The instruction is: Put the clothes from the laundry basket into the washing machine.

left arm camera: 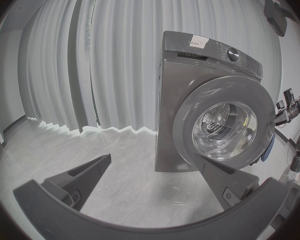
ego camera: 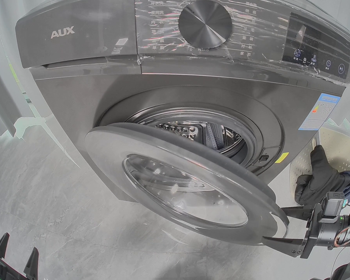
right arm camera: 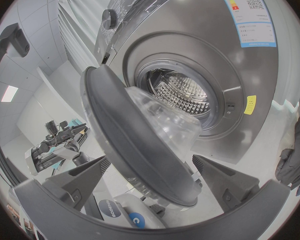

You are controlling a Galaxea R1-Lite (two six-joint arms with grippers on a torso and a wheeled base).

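Grey stone floor [ego camera: 46, 199]; wide right hand [ego camera: 273, 224] straddles the round glass door [ego camera: 182, 191] of the steel-grey washing machine [ego camera: 85, 86], likely to swing it; left hand [ego camera: 20, 242] wide.

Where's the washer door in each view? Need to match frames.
Head view: door centre, swung open below the drum.
Left wrist view: door outer face toward the camera.
Right wrist view: door edge-on, before the drum.
Shared landmark: control dial.

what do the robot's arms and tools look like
The left tool and right tool are matt dark grey, each with two wedge-shaped tapering fingers with dotted pads near the tips. Behind the right tool sits a grey boxy module, with thin orange cables and a green light.
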